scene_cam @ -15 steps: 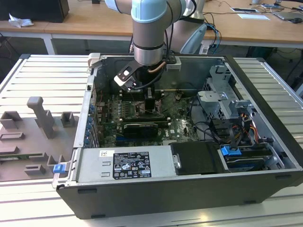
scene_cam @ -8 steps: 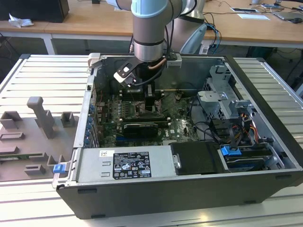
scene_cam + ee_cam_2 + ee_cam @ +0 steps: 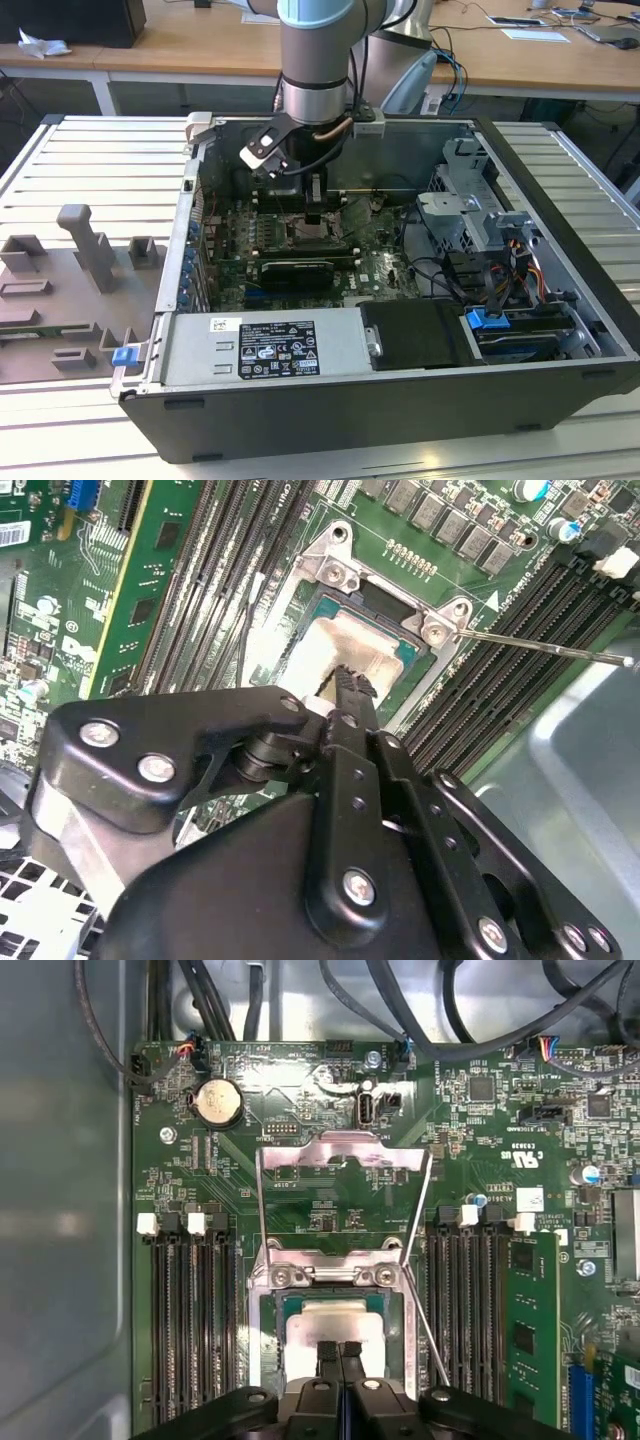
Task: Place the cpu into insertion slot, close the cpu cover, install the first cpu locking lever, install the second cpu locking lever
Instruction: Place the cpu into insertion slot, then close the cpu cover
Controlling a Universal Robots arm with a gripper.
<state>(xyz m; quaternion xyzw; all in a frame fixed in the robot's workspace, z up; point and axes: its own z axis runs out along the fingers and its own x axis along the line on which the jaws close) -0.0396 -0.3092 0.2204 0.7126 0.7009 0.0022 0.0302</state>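
1. Silvery-beige cpu (image 3: 335, 1322) lies in the insertion slot (image 3: 266, 1345).
2. Black gripper (image 3: 341, 1350) — fingers pressed together, grasping nothing — hangs just over it.
3. Hinged cpu cover (image 3: 345, 1147) stands raised — in the exterior view, the gripper is at one o'clock from the power supply (image 3: 260, 345).

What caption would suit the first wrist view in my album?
The pincer, shut, poised at the cpu lying in the insertion slot, with the cpu cover swung open.
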